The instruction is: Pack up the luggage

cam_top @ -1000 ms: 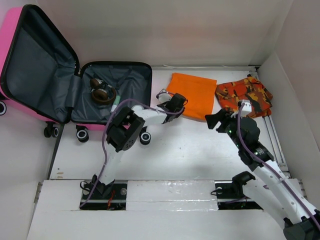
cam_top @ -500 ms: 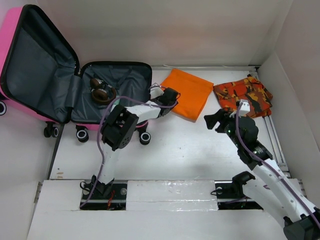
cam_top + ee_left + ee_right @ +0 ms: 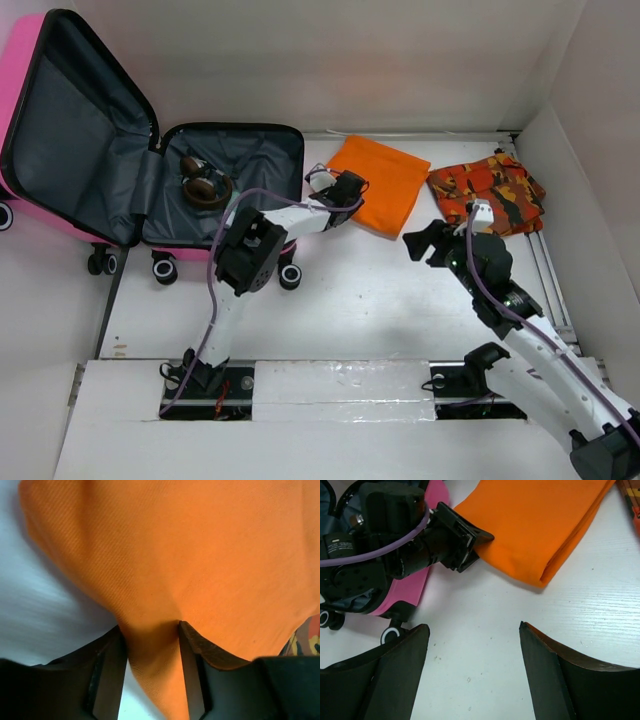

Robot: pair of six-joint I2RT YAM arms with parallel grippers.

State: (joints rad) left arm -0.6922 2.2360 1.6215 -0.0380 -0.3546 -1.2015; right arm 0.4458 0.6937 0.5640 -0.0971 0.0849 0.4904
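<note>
The pink luggage (image 3: 20, 70) lies open at the far left, its dark grey lining (image 3: 245, 165) showing, with brown headphones (image 3: 205, 187) inside the right half. A folded orange cloth (image 3: 385, 185) lies on the table just right of the case. My left gripper (image 3: 345, 192) is closing on the cloth's near-left edge; the wrist view shows orange fabric (image 3: 200, 555) between both fingers (image 3: 112, 675). My right gripper (image 3: 425, 243) is open and empty above bare table, near the cloth's front edge (image 3: 540, 535). The luggage's pink shell (image 3: 415, 587) shows in the right wrist view.
A folded orange camouflage cloth (image 3: 490, 190) lies at the far right, by the right wall. White walls (image 3: 590, 170) close the table at the back and right. The case's black wheels (image 3: 165, 270) stand at its front edge.
My left gripper dragged the orange cloth left toward the case, then shifted slightly right. My right gripper moved a little left and forward. The camouflage cloth stayed put.
</note>
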